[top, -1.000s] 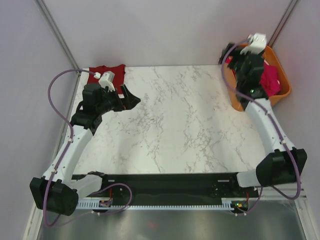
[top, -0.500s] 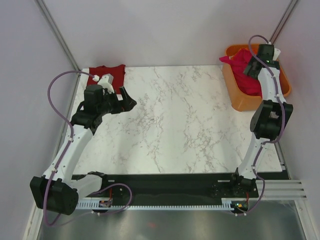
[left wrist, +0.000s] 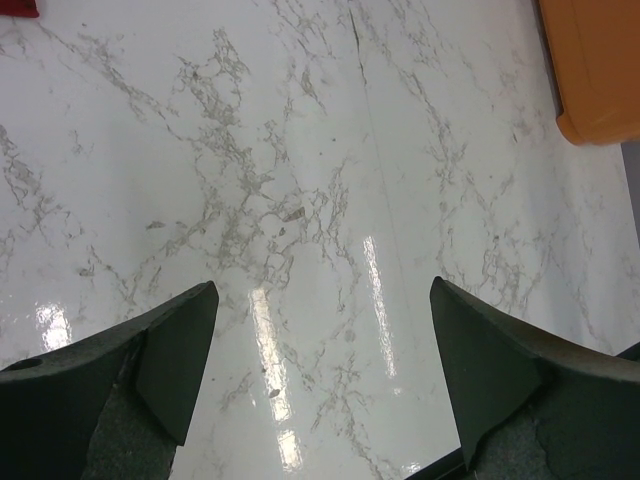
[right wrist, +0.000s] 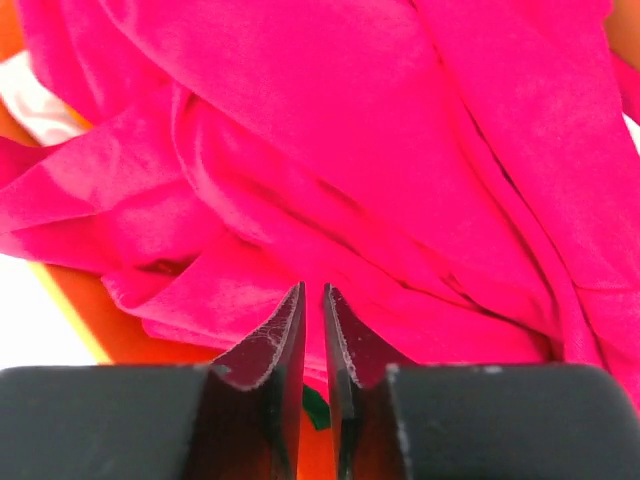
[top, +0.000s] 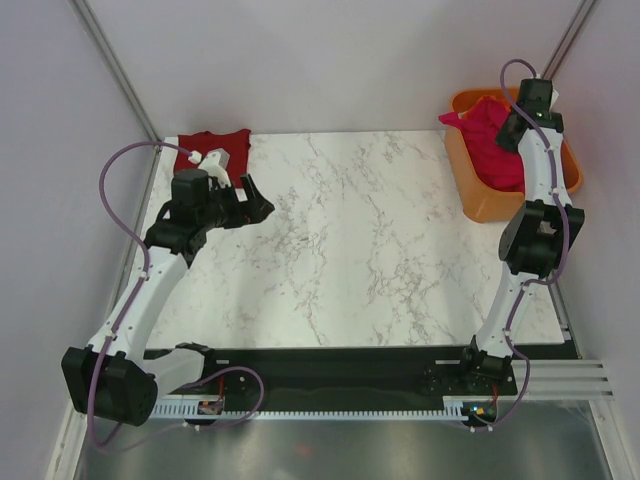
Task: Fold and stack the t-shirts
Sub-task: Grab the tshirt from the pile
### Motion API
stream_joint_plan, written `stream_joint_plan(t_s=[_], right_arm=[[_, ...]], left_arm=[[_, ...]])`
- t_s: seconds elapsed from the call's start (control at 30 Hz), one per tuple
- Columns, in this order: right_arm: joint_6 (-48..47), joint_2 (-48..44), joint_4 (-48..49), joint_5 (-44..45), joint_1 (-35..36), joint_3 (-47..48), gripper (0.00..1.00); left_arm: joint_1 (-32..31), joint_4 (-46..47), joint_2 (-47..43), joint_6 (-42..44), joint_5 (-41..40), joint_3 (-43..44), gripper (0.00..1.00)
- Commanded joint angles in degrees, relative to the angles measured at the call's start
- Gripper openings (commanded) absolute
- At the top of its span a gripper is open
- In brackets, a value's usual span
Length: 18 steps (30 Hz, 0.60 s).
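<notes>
Risk: R gripper [right wrist: 312, 292] might've had only a thin fold of the pink shirt [right wrist: 400, 150], so it could slip on lift, or the bunched cloth could snag on the tub [top: 480, 205] rim. R arm reached far out over the tub, claw pointing down, fingers pressed almost together at the cloth; couldn't tell if any was caught. L gripper [left wrist: 322, 285] hovered well above the table [left wrist: 300, 150], spread wide, holding nothing. Maroon shirt [top: 212, 148] lay at the far-left corner.
</notes>
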Motion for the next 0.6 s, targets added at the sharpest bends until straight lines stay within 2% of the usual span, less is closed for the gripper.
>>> stream_joint_plan(t_s=[0.0,0.03,0.1,0.13,0.17,0.2,0.23,0.43,0.5,0.53,0.57], right_arm=[[-0.05,0.11,-0.29,-2.31,-0.08,3.30,0.20],[0.04,0.11,-0.29,-2.39,-0.08,3.30,0.17],[0.21,0.29,-0.38,-2.31,-0.08,3.13,0.17],[0.21,0.29,-0.64,-2.05,-0.08,3.04,0.42],[0.30,0.12,-0.82,-1.52,-0.08,2.95,0.59],[0.22,-0.32,-0.91,-0.56,-0.08,2.60,0.70],[-0.13,-0.50,-0.99,0.93,0.09,2.08,0.98],[-2.07,-2.08,-1.26,5.17,0.18,0.23,0.97],[-2.16,-1.21,-1.35,2.89,0.18,0.05,0.88],[-2.07,-0.86,-1.26,2.27,0.10,-0.12,0.77],[-1.98,-0.16,-1.35,1.74,0.18,-0.21,0.73]], left_arm=[[-0.14,0.24,0.31,1.23,0.22,2.28,0.94],[-0.14,0.06,0.22,1.23,0.22,2.28,0.94],[-0.05,0.15,0.14,1.32,0.13,2.37,0.94],[-0.14,-0.03,0.13,1.32,-0.04,2.37,0.94],[-0.14,-0.03,0.05,1.41,-0.13,2.28,0.94],[-0.14,-0.12,-0.04,1.41,-0.22,2.28,0.94],[-0.14,-0.03,-0.04,1.41,-0.31,2.28,0.94],[-0.14,-0.20,0.22,1.32,-0.22,2.37,0.94],[-0.14,-0.12,0.13,1.32,-0.22,2.37,0.94],[-0.14,-0.12,0.13,1.32,-0.31,2.37,0.94],[-0.14,-0.12,0.13,1.32,-0.22,2.37,0.94]])
